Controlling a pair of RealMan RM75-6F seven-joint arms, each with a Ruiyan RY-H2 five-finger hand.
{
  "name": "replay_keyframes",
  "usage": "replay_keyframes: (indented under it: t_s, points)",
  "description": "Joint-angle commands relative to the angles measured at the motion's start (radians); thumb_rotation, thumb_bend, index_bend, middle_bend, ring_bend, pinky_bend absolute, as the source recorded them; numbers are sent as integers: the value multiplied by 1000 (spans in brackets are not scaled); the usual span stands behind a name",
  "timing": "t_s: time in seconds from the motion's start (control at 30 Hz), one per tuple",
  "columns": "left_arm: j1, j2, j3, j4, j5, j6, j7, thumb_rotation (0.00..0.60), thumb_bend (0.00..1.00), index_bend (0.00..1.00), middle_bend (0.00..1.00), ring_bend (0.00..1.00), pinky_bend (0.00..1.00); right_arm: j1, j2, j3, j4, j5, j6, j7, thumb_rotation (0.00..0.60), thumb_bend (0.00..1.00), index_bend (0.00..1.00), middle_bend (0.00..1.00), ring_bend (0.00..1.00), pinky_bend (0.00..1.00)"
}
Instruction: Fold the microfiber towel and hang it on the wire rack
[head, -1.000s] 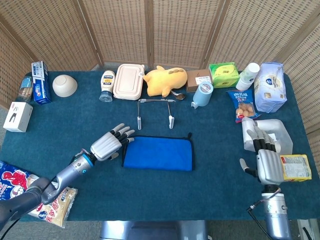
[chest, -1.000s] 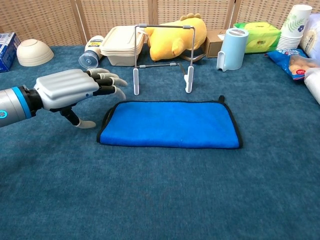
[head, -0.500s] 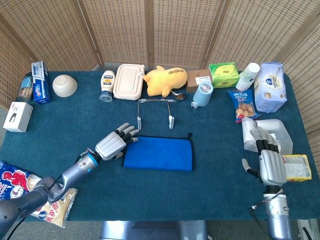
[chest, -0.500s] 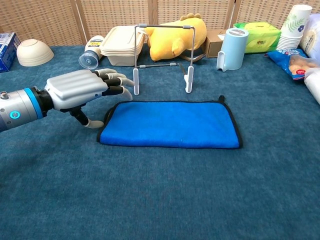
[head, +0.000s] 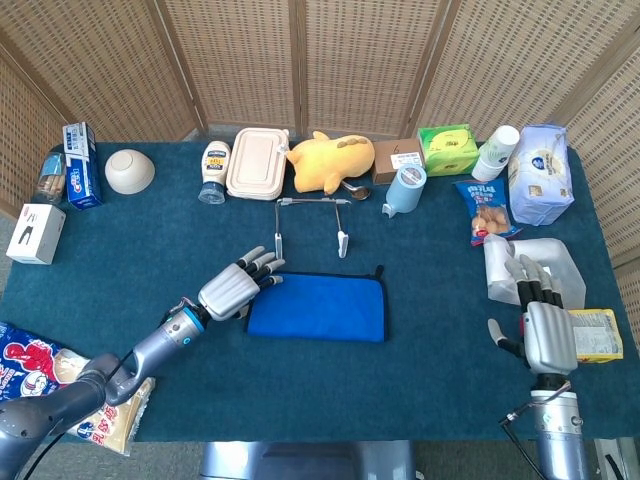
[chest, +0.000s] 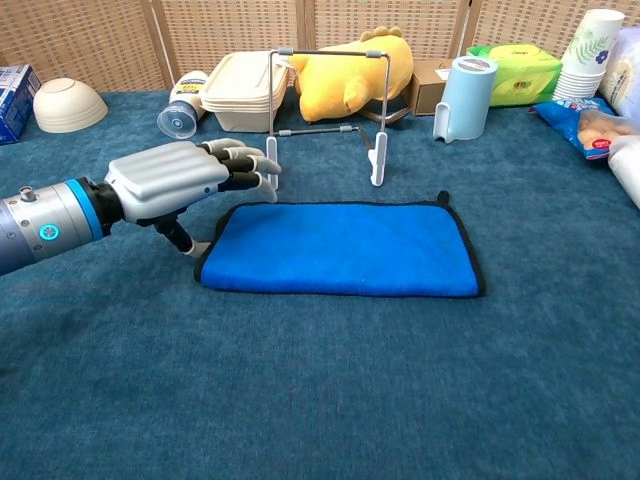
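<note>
Left hand at the folded towel's left edge

The blue microfiber towel (chest: 340, 249) lies flat and folded just in front of the wire rack (chest: 326, 118). The left hand (chest: 178, 182), fingers spread and empty, hovers at its left end; the right hand (head: 546, 325), released, is held raised well right of the towel.

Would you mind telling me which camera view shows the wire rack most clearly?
The chest view: the wire rack stands side-on there, with its top bar, legs and feet showing behind the blue towel. The head view shows it from above, small and foreshortened.
</note>
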Motion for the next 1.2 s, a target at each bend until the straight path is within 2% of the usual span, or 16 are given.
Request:
replay_keyframes:
  t_s: [0.03, 0.33, 0.6, 1.2]
  points:
    - [-2, -6, -5, -1, -8, 4, -7, 600, 340, 234, 109, 0, 0, -1, 0, 1, 1, 0, -1, 1, 600, 284, 80, 0, 0, 0]
    - [-12, -37, -18, 7, -33, 4, -37, 600, 373, 282, 132, 0, 0, -7, 2, 4, -2, -1, 0, 3, 600, 284, 80, 0, 0, 0]
    - [-27, -68, -13, 28, -39, -9, -60, 600, 453, 374, 174, 0, 0, -16, 8, 7, -12, -3, 8, 4, 600, 282, 80, 0, 0, 0]
    - [-59, -113, -37, 75, -72, -25, -95, 600, 507, 556, 224, 11, 0, -41, 26, 8, -38, -13, 30, 15, 600, 280, 86, 0, 0, 0]
